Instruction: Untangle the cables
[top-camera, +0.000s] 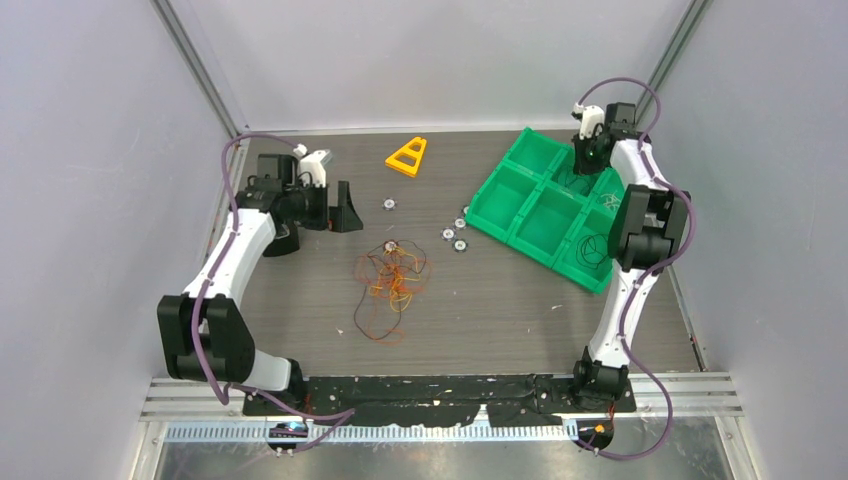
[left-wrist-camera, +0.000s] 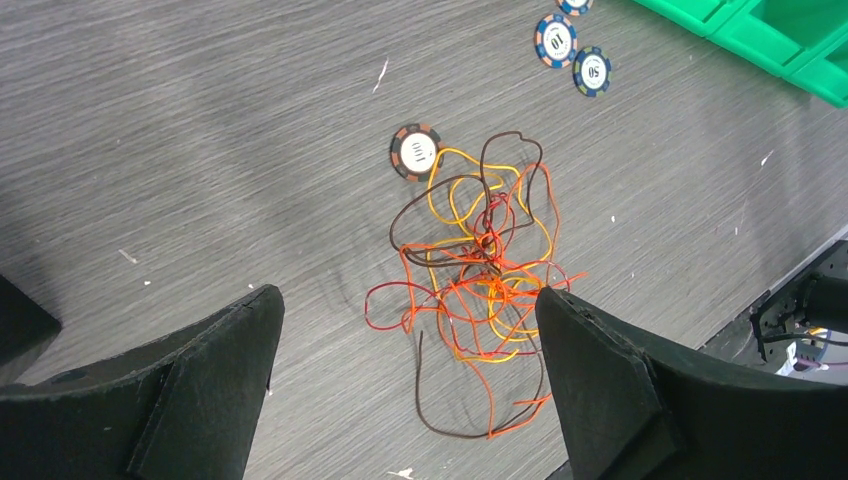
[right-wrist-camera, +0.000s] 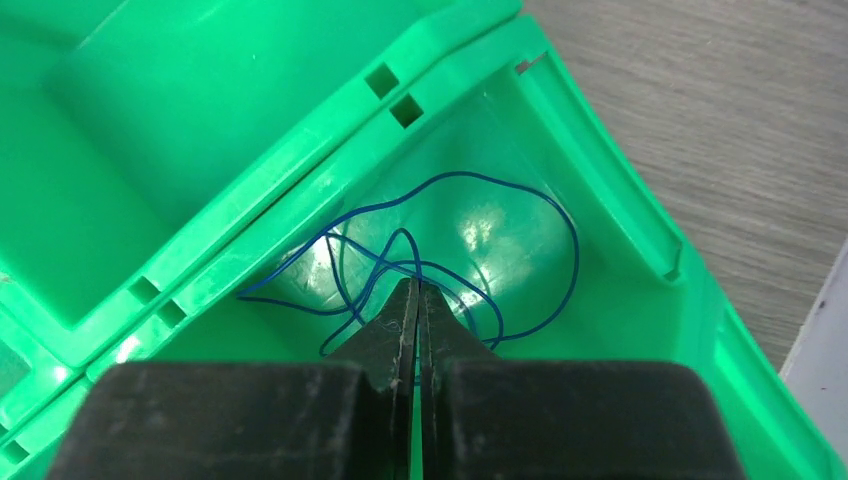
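The cables (top-camera: 390, 285) lie as a loose tangle of thin orange, red, yellow and dark brown wires mid-table. In the left wrist view the cables (left-wrist-camera: 480, 290) spread on the wood between and beyond my black fingers. My left gripper (left-wrist-camera: 405, 298) is open, hovering above them with nothing in it. In the top view the left gripper (top-camera: 345, 210) sits up and to the left of the tangle. My right gripper (right-wrist-camera: 415, 285) is shut on a thin blue cable (right-wrist-camera: 540, 210) coiled in the middle back compartment of the green bin (right-wrist-camera: 620, 200). From above, the right gripper (top-camera: 590, 155) points down into that bin.
The green divided bin (top-camera: 545, 205) stands at the right; a black wire loop (top-camera: 592, 248) lies in a near compartment. Poker chips (left-wrist-camera: 415, 150) (left-wrist-camera: 555, 40) (left-wrist-camera: 592, 70) lie beside and beyond the tangle. A yellow triangle (top-camera: 407, 157) sits at the back.
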